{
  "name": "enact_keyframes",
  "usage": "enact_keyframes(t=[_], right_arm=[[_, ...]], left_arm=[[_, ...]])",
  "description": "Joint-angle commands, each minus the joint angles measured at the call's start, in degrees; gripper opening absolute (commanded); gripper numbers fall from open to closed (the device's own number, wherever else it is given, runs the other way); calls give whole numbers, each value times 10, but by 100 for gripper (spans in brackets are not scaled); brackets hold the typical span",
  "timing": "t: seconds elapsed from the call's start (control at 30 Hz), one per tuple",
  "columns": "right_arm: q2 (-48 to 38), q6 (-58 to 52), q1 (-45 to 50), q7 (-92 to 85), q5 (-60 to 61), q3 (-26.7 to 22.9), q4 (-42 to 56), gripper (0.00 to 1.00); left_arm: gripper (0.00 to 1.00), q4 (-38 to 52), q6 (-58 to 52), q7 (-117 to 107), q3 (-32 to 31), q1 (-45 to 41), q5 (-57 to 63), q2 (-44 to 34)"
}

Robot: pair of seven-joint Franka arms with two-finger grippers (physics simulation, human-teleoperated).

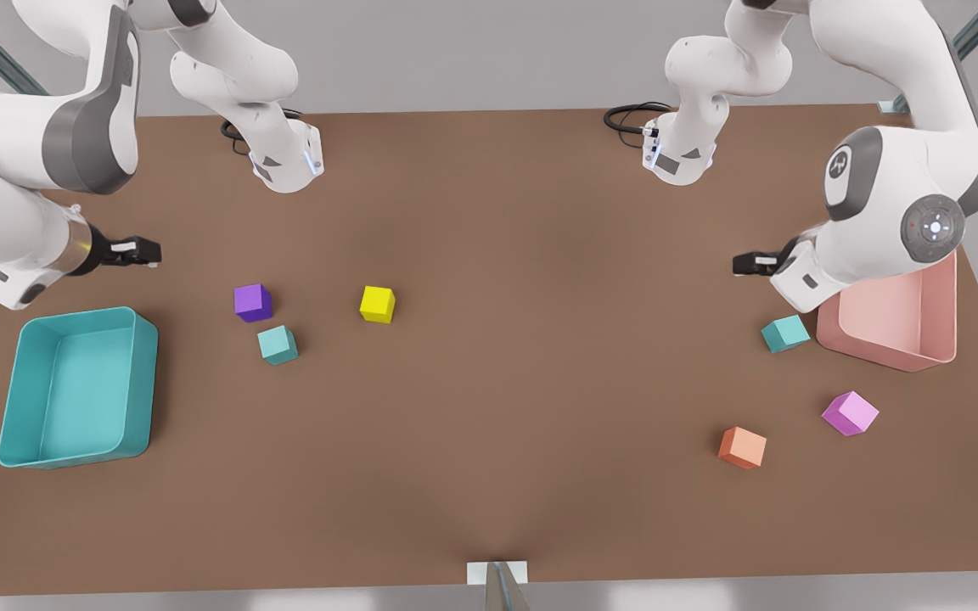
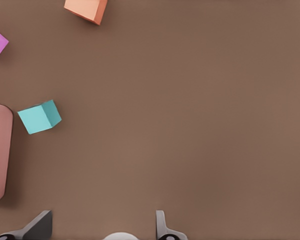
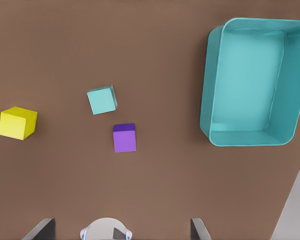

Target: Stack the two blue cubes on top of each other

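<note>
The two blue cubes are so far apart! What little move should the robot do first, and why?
Probably lower the open left end effector onto the blue cube by the pink bin. That cube sits just below it in the front view, free on the table, while the other blue cube lies far off beside the purple cube. The right end effector waits, open.

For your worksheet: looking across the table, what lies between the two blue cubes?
In the front view, one blue cube sits beside the purple cube, the other blue cube by the pink bin. Between them is bare brown table; the yellow cube sits just off that line.
</note>
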Motion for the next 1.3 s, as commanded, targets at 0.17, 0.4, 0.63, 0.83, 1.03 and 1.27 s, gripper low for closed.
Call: enact_keyframes(t=[0.17,0.4,0.63,0.83,1.03,1.27], right_arm=[[101,283,68,17,29,-1,-167,100],[41,596,67,35,37,-2,-428,100],[106,597,53,1,35,-2,-423,100],[117,597,52,-6,36,-2,-432,100],[135,599,55,-6,35,-1,-430,100],[158,599,60,-6,35,-2,-435,100]], left_arm=[[100,1,-4,-15,1,-2,1,3],[100,1,-6,-16,1,1,-2,4],[100,1,-5,-15,1,2,1,9],[100,1,-5,-15,1,2,2,12],[100,1,-5,-15,2,2,2,18],[100,1,-5,-16,2,2,2,21]])
